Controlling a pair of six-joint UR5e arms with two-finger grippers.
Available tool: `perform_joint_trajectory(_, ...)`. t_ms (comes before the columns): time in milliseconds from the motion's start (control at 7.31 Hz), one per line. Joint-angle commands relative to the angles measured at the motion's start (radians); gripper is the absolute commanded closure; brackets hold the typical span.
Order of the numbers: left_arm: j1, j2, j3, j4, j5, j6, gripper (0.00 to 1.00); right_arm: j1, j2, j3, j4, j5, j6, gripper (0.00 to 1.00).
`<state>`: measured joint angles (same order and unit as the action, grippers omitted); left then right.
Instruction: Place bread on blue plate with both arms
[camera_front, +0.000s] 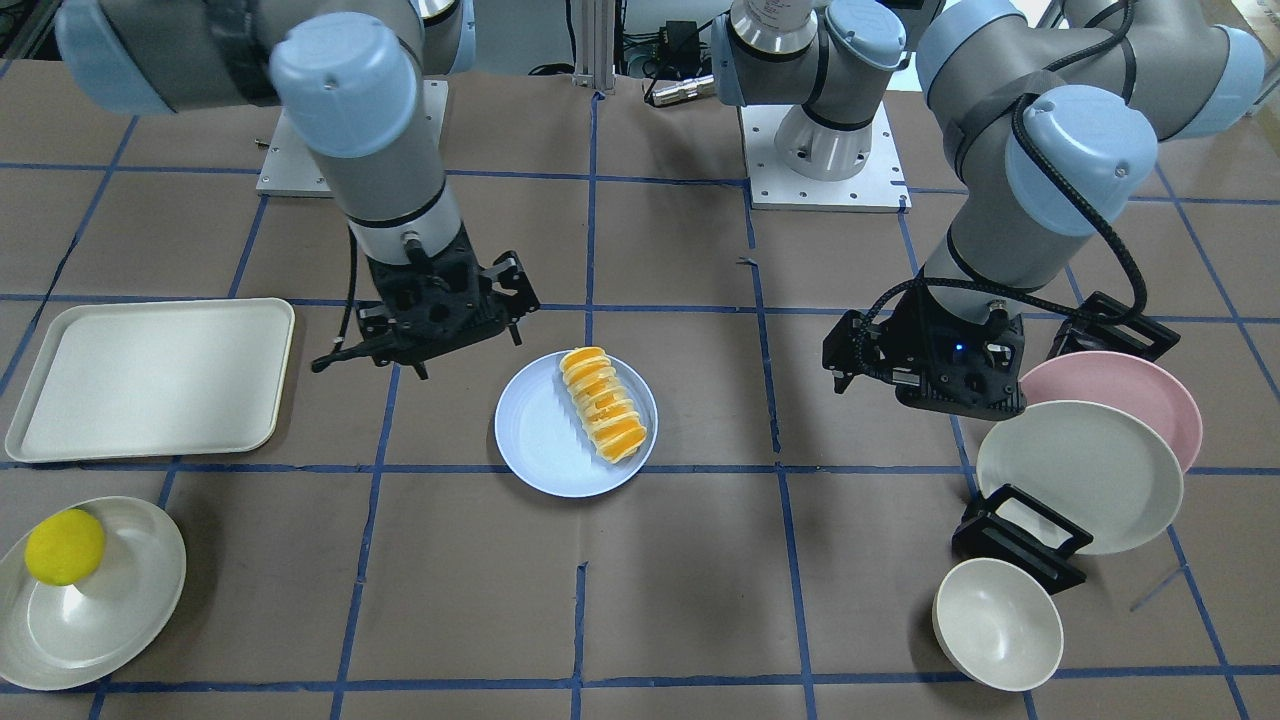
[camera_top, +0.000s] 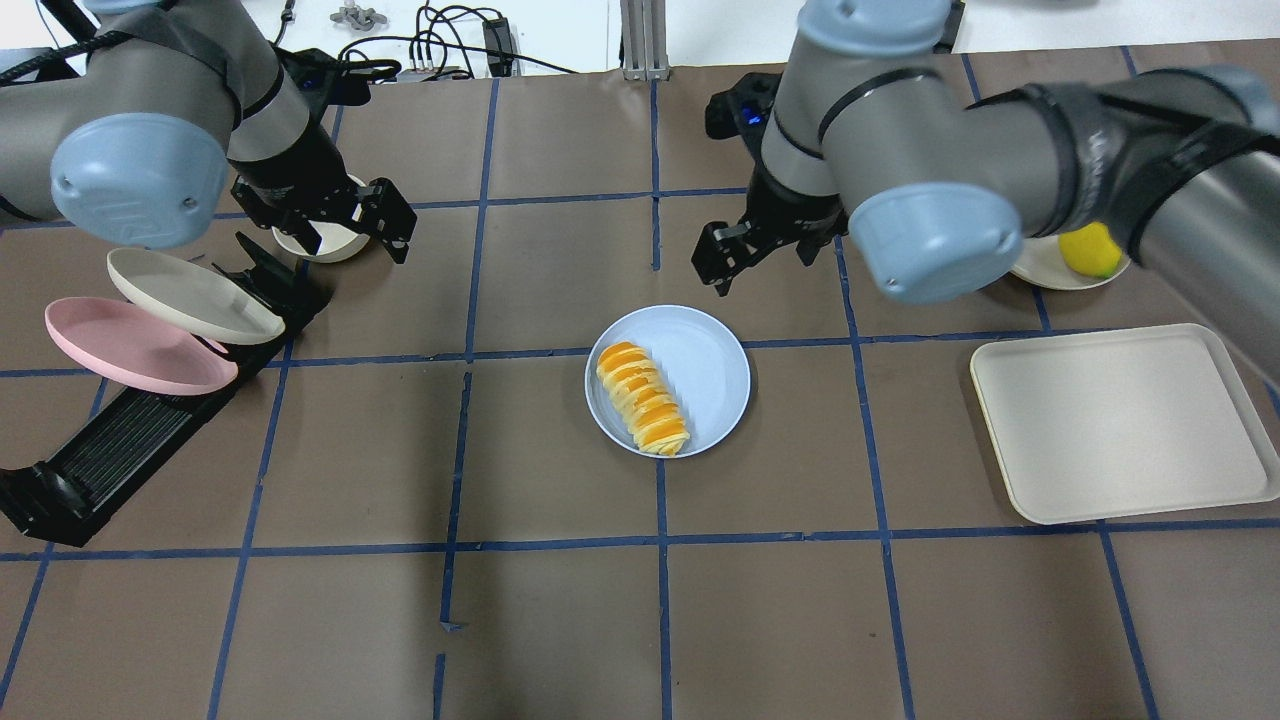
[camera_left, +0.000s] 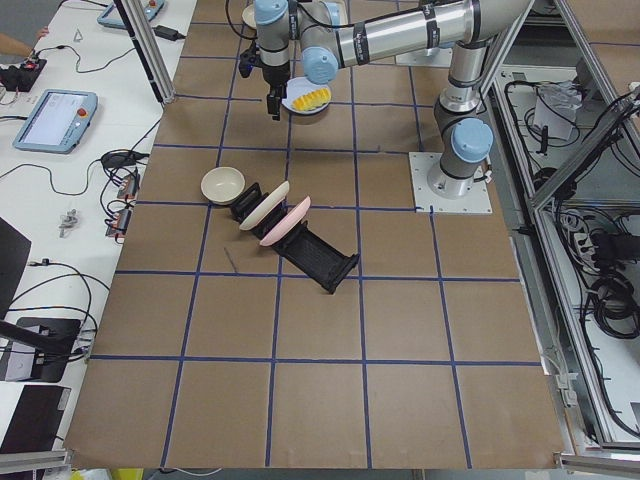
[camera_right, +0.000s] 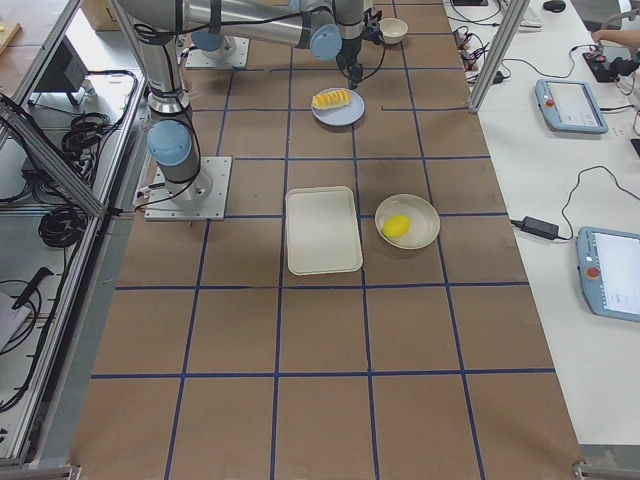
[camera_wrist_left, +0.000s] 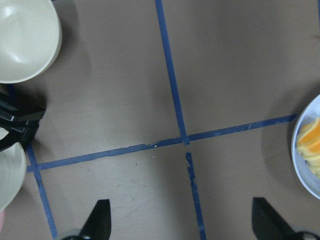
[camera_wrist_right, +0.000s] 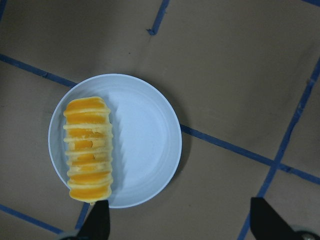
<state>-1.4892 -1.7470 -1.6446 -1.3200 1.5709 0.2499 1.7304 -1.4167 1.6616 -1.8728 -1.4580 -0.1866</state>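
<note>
The bread (camera_front: 603, 402), a ridged orange and cream loaf, lies on the blue plate (camera_front: 540, 440) at the table's middle, toward one side of it. It also shows in the overhead view (camera_top: 643, 398) and the right wrist view (camera_wrist_right: 87, 148). My right gripper (camera_top: 755, 250) is open and empty, above the table just beyond the plate (camera_top: 710, 370); its fingertips (camera_wrist_right: 100, 220) stand wide apart. My left gripper (camera_top: 330, 220) is open and empty, off to the plate's left near the dish rack. The plate's edge (camera_wrist_left: 307, 180) shows at the right of the left wrist view.
A cream tray (camera_top: 1120, 420) lies at the right. A yellow-green ball (camera_top: 1090, 250) sits on a cream plate behind it. A black rack (camera_top: 130, 440) at the left holds a pink plate (camera_top: 130, 345) and a cream plate (camera_top: 190, 295). A cream bowl (camera_top: 325, 240) stands off to one side of the left gripper.
</note>
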Motion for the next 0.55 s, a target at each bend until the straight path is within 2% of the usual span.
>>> perform_joint_trajectory(0, 0.000, -0.002, -0.001, 0.001, 0.005, -0.001, 0.00, -0.176, -0.033, -0.087, 0.121, 0.034, -0.055, 0.00)
perform_joint_trajectory(137, 0.000, -0.002, -0.001, 0.001, 0.005, -0.001, 0.00, -0.272, -0.034, -0.153, 0.195, 0.028, -0.050, 0.00)
perform_joint_trajectory(274, 0.000, -0.002, -0.003, 0.001, 0.001, -0.003, 0.00, -0.311, -0.034, -0.237, 0.307, -0.011, -0.033, 0.00)
perform_joint_trajectory(410, 0.000, -0.002, -0.001, 0.002, -0.043, -0.015, 0.00, -0.318, -0.033, -0.319, 0.381, -0.030, -0.031, 0.00)
